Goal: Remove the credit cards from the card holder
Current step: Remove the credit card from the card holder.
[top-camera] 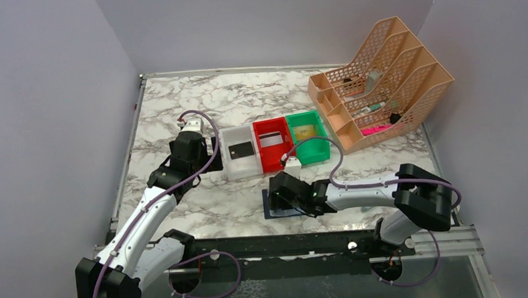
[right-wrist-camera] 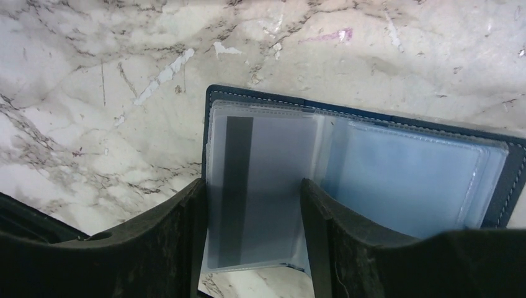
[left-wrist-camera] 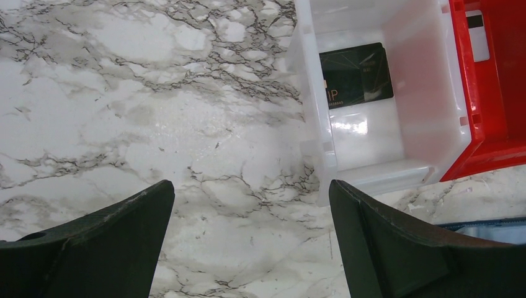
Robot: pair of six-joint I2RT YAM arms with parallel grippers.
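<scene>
The card holder (right-wrist-camera: 372, 118) lies open and flat on the marble table, navy outside with clear blue-grey sleeves; it also shows in the top view (top-camera: 276, 214). A whitish-grey credit card with a dark stripe (right-wrist-camera: 267, 186) sits in its left sleeve. My right gripper (right-wrist-camera: 251, 198) is partly open just over that sleeve, one finger at each side of the card; in the top view it (top-camera: 281, 196) covers most of the holder. My left gripper (left-wrist-camera: 251, 205) is open and empty over bare marble, left of a white bin (left-wrist-camera: 310, 124) that holds a black card (left-wrist-camera: 356, 74).
Three bins stand in a row: white (top-camera: 239, 170), red (top-camera: 273, 163) with a whitish striped card (top-camera: 270, 140), green (top-camera: 313, 157) with a gold card (top-camera: 305, 132). A peach mesh organiser (top-camera: 386, 83) stands at the back right. Grey walls close in the table.
</scene>
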